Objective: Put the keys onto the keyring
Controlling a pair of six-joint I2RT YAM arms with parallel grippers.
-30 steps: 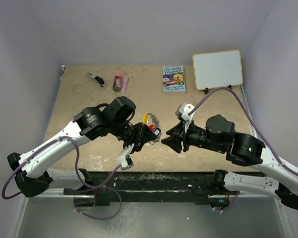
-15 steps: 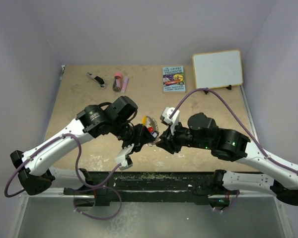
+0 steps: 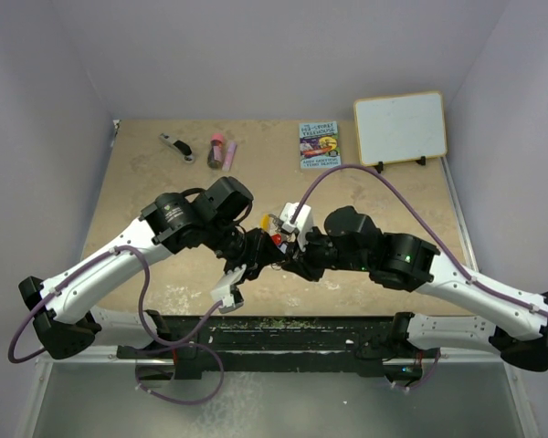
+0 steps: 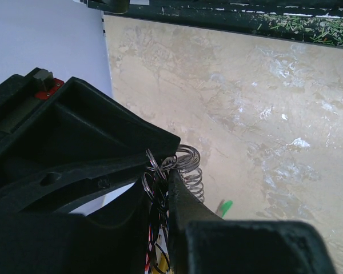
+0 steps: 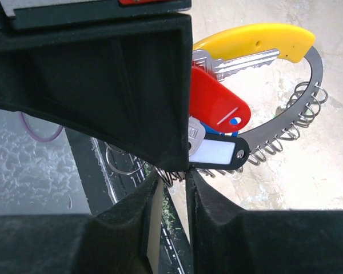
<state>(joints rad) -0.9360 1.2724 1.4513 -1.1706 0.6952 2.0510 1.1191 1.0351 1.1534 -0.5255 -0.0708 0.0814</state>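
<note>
The keyring (image 3: 268, 219), whitish with a yellow stretch, is held above the table's middle by my left gripper (image 3: 258, 248), which is shut on its wire loops (image 4: 188, 165). In the right wrist view the ring (image 5: 257, 37) carries a silver key, a red tag, a blue piece (image 5: 201, 128) and a black tag (image 5: 217, 153). My right gripper (image 5: 171, 174) is right beside the left one. Its jaws stand a narrow gap apart, with the ring's loops pinched between the tips. From above, the right gripper (image 3: 288, 260) meets the left one. A green piece shows by the ring in the left wrist view.
A book (image 3: 320, 146) and a whiteboard (image 3: 400, 126) are at the back right. A black-and-silver tool (image 3: 175, 146) and a pink tube (image 3: 221, 151) lie at the back left. A dark rail (image 3: 301, 327) runs along the near edge.
My right arm has swung left from beside the ring to the ring itself, and its jaws have narrowed onto the loops. The left gripper has kept its hold and barely moved.
</note>
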